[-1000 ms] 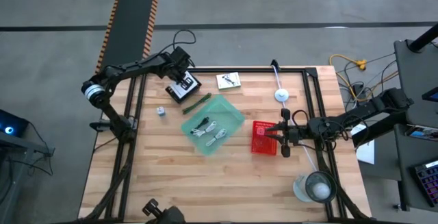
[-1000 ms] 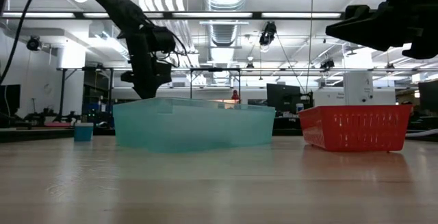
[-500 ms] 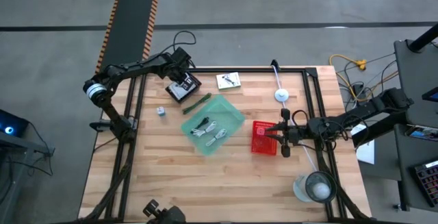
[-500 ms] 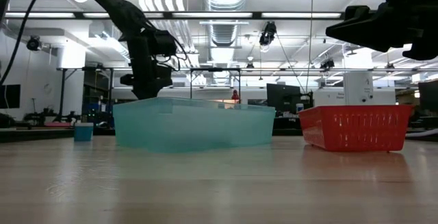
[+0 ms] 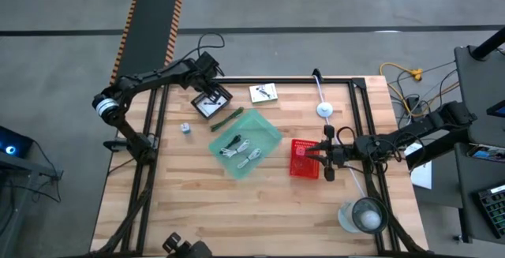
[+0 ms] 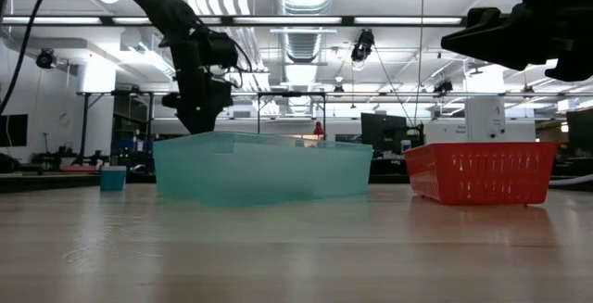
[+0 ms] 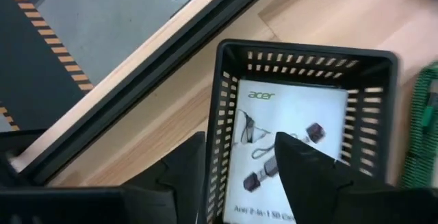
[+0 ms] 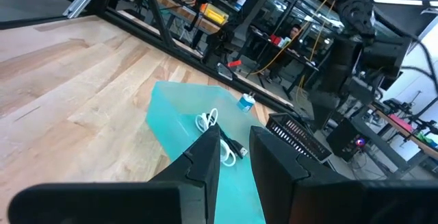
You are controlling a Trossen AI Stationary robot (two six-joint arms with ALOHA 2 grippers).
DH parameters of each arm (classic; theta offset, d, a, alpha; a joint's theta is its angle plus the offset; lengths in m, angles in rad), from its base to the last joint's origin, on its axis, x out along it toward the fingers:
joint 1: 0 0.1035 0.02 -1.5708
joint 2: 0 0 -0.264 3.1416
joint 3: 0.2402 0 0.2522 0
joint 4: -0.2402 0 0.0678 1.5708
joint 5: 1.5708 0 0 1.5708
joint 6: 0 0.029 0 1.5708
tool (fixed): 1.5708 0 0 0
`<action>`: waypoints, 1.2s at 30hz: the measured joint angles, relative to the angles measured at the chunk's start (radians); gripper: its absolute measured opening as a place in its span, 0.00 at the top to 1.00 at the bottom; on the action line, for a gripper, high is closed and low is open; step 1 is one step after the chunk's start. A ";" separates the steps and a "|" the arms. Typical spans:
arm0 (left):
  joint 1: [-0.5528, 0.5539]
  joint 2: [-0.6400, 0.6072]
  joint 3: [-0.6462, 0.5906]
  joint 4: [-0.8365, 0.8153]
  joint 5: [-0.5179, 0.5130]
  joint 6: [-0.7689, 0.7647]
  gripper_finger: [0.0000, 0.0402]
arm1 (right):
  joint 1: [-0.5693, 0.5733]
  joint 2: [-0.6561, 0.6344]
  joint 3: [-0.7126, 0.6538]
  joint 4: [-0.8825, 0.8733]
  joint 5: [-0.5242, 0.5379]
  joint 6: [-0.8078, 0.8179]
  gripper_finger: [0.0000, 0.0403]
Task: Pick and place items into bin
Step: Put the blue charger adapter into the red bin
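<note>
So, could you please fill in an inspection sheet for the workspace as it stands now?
Surface: wooden table, mostly bare at the near side.
Job's things: teal bin holds white coiled cables; black basket holds a printed packet; green cable bundle lies between them; red basket.
Clutter: small blue-white piece, white packet, clear cup.
End effectors: left end effector straddles the black basket's wall, fingers apart; right end effector hovers over the red basket, holding nothing visible.
Cables: yellow cord off the table.
Surroundings: workshop benches and monitors.
</note>
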 joint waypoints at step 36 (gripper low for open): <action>-0.407 -0.161 -0.025 -0.081 0.215 -0.002 0.47 | 0.000 0.000 0.000 -0.002 0.000 0.000 0.83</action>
